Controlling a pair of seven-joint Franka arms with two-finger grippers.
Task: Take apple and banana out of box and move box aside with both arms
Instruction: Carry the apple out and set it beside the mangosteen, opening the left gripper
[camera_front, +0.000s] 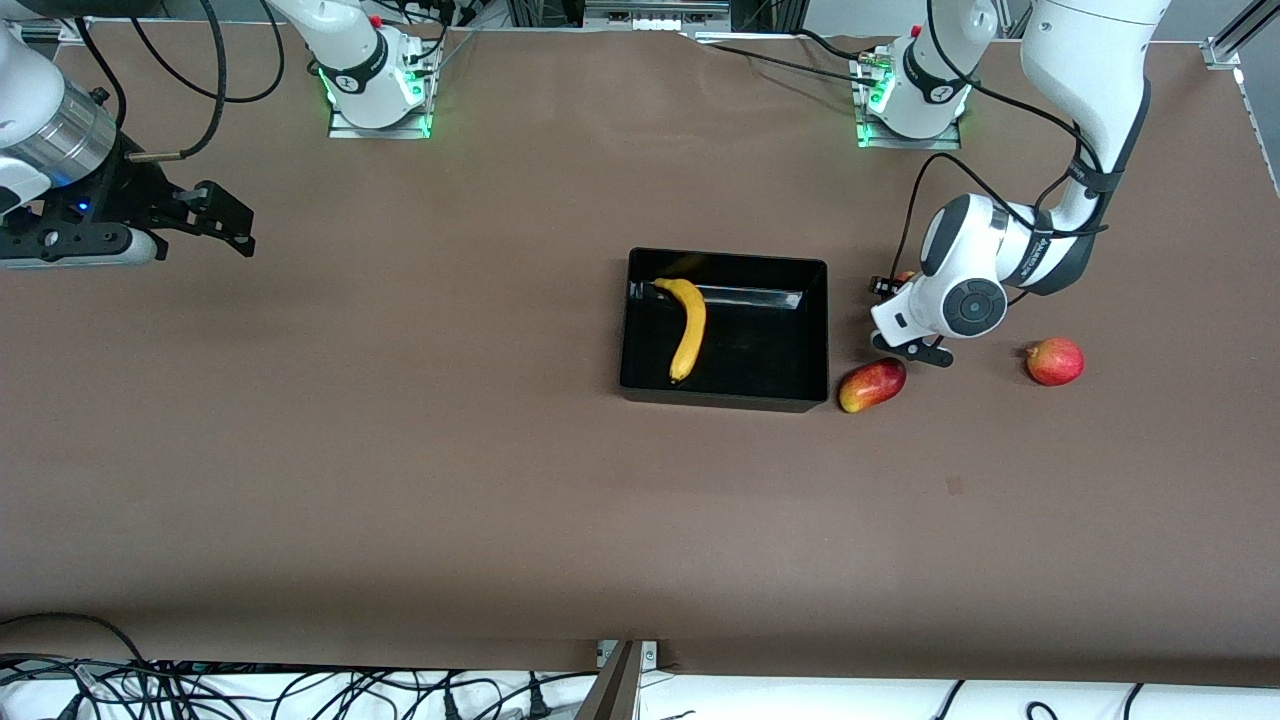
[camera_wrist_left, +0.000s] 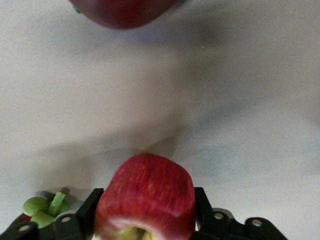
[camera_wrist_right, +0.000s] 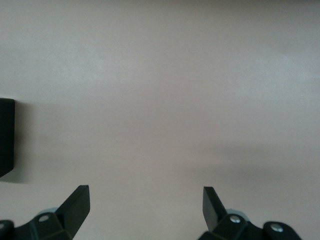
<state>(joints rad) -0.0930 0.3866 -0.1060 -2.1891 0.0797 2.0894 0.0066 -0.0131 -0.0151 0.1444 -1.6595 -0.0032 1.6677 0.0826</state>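
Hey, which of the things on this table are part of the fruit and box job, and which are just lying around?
Job: black box; banana, lying in it; apple, between the opening fingers of the left tool beside the box; right tool, waiting open at its end of the table.
Lying about: mango; mangosteen; round red-yellow fruit toward the left arm's end.

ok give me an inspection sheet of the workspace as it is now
surface: brown table, nothing spilled
job's things: banana lies in the black box; apple outside the box, between the left end effector's opening fingers
clutter: mango beside the box; mangosteen by the apple; second red round fruit toward the left arm's end
grippers: left end effector opening around the apple; right end effector open over bare table, waiting
cables: loose bundle along the camera-side edge
surroundings: nothing seen
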